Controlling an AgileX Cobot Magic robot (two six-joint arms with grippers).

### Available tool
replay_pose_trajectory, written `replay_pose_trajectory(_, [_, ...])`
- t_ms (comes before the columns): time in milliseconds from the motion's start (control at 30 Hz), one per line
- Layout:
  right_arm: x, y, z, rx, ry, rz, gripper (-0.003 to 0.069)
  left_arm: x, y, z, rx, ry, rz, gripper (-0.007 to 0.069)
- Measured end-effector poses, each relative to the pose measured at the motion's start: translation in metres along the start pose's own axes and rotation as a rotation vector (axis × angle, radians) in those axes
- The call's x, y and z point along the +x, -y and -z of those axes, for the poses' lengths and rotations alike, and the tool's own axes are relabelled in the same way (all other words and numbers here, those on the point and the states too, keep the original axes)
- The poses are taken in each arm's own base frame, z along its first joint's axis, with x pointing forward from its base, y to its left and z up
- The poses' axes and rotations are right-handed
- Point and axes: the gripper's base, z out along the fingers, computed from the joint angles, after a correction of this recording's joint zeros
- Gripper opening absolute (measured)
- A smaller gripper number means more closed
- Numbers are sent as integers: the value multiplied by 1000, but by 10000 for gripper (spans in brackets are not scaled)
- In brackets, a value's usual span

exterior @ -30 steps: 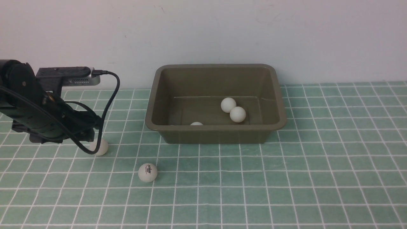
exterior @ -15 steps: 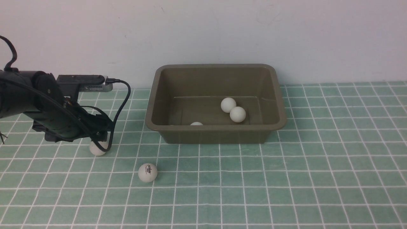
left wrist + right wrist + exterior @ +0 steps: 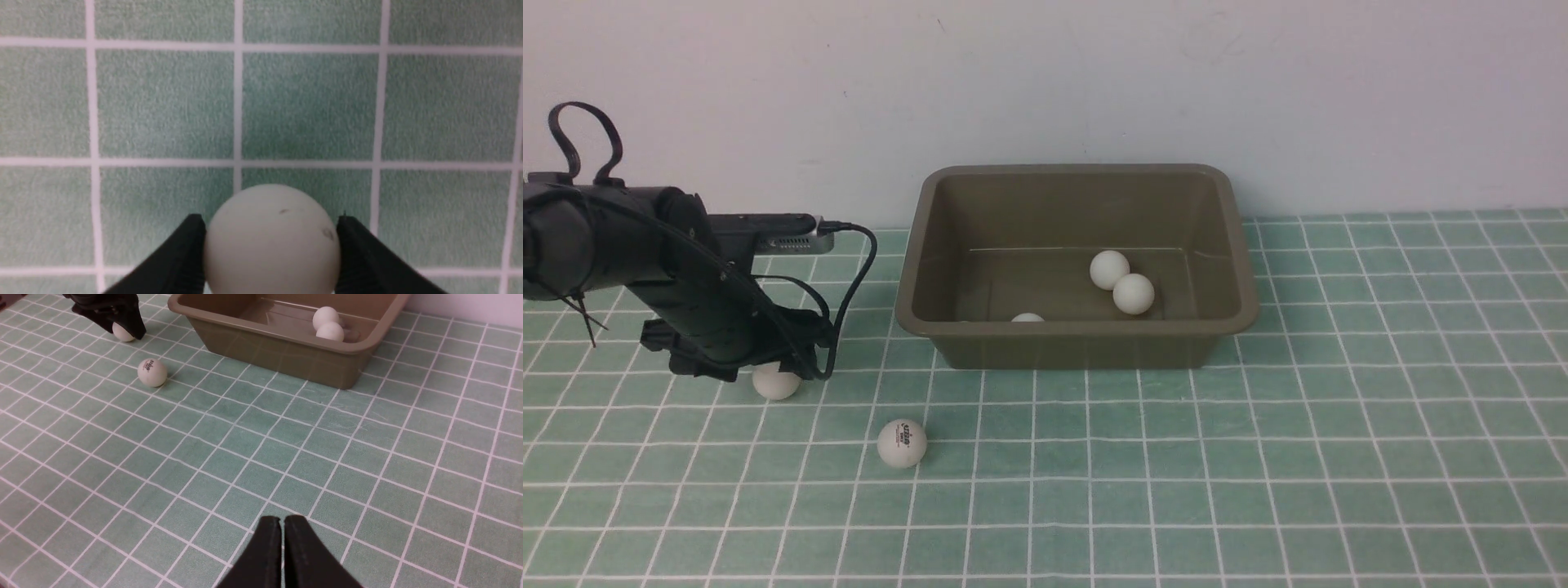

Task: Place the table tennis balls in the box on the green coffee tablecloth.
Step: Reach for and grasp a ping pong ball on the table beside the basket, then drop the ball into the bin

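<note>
While the right jaws sit clenched and empty over the near green coffee tablecloth (image 3: 367, 457), a logo ball (image 3: 902, 443) lies loose on it. Just behind, the left jaws grasp a plain ball (image 3: 271, 241) down at cloth level. Farthest, the box (image 3: 1078, 329) holds three balls (image 3: 1134, 294). Step: pick-up. Next probably needs a lift clearing the box wall, then release inside.
</note>
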Motion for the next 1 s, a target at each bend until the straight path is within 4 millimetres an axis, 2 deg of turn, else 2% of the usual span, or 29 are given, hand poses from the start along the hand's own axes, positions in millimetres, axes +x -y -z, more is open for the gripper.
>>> replay_pose_trajectory(100, [0,0,0,-2,0,-1,1,-4,1,13,-6,-41,-23,352])
replay_pose_trajectory(200, [0,0,0,-2,0,-2,1,-22,3,55,-26,-69,-59,352])
replay_pose_trajectory(367, [0,0,0,-2,0,-2,1,-49,16,110,-3,-28,-76,352])
replay_pose_trajectory(433, [0,0,0,-2,0,-2,1,-59,30,133,47,12,-110,352])
replay_pose_trajectory(500, [0,0,0,-2,0,-2,1,-70,55,154,128,96,-182,352])
replay_pose_trajectory(600, [0,0,0,-2,0,-2,1,-76,84,163,202,165,-263,352])
replay_pose_trajectory(700, [0,0,0,-2,0,-2,1,-80,123,151,271,228,-360,352])
replay_pose_trajectory(800, [0,0,0,-2,0,-2,1,-79,146,127,285,231,-412,352])
replay_pose_trajectory(833, [0,0,0,-2,0,-2,1,-78,159,107,286,222,-437,352])
replay_pose_trajectory(867, [0,0,0,-2,0,-2,1,-76,167,90,284,209,-454,357])
replay_pose_trajectory(1000, [0,0,0,-2,0,-2,1,-72,183,60,284,203,-489,405])
